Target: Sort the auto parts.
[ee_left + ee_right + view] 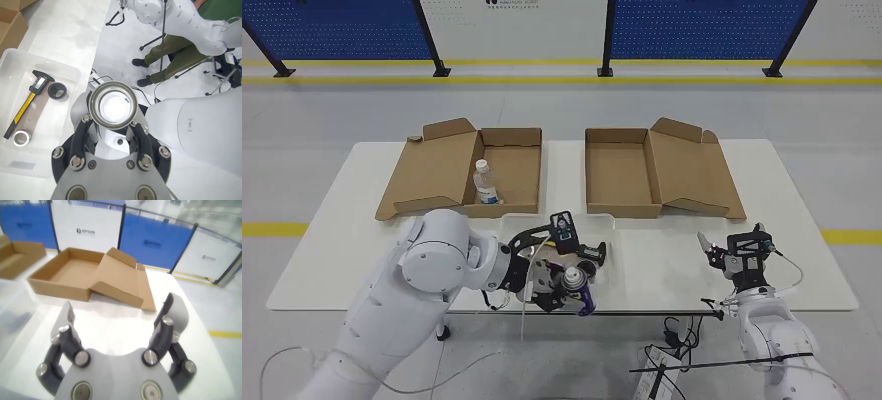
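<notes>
Left pincer: the left gripper (113,106) is closing snugly on a spray can (94,106), one finger pressing on each side of its wall.
Right pincer: the right gripper (118,302) is hanging wide open over the near right part of the table (662,260), holding and touching nothing.
Can's place: it is sitting between the left fingers by the table's near edge, just beside a clear tray (17,64).
Tray: it is holding a black and yellow caliper (26,106), a dark-lined metal sleeve (57,92) just beside the caliper's head, and a small silver ring (21,138) at the caliper's other end.
Table: white. Two open cardboard boxes are lying along its far side.
Left box (437,175): a small plastic bottle (485,183) is lying inside it.
Right box (620,180): its lid is folding out to the right.
Room: pale floor with yellow lines. Blue panels (342,25) are standing along the far side.
Can's look: bright steel, round and closed at its hollowed end, with a stepped rim, its bottom facing the wrist camera.
</notes>
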Motion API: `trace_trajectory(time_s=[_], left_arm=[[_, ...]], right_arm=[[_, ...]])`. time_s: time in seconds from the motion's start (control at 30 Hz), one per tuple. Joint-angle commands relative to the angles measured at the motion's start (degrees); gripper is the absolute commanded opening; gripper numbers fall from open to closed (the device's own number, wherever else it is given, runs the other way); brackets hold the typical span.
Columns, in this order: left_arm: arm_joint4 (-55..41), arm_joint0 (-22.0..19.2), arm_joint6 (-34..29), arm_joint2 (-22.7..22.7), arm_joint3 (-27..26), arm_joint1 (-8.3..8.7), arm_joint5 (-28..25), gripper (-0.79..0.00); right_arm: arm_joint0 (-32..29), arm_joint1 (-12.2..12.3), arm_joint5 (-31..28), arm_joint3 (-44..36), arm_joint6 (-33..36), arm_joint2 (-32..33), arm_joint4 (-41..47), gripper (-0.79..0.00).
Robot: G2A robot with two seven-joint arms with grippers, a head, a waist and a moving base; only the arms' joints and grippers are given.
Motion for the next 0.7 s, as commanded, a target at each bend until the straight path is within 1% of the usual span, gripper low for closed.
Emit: trace_trajectory(time_s=[0.0,0.17,0.23,0.33,0.5,0.57,0.67], left_arm=[[0.03,-0.34,0.37,0.70,0.56,0.53,-0.37,-0.785],[0.20,-1.20,1.72,0.62,2.45,1.45,-1.70,-0.785],[2.76,-1.73,2.89,0.15,3.50,1.60,-1.31,-0.785],[6.29,-2.69,6.54,0.44,4.51,1.51,0.08,-0.785],[12.44,-5.76,13.18,2.19,8.18,0.84,5.86,-0.785],[15.02,-7.81,15.27,3.20,10.31,0.43,8.92,-0.785],[15.95,-10.89,17.81,5.17,13.42,-0.38,11.93,-0.785]], right_arm=[[0.00,0.00,0.00,0.00,0.00,0.00,0.00,0.000],[0.00,0.00,0.00,0.00,0.00,0.00,0.00,0.000],[0.00,0.00,0.00,0.00,0.00,0.00,0.00,0.000],[0.00,0.00,0.00,0.00,0.00,0.00,0.00,0.000],[0.00,0.00,0.00,0.00,0.00,0.00,0.00,0.000],[0.00,0.00,0.00,0.00,0.00,0.00,0.00,0.000],[0.00,0.00,0.00,0.00,0.00,0.00,0.00,0.000]])
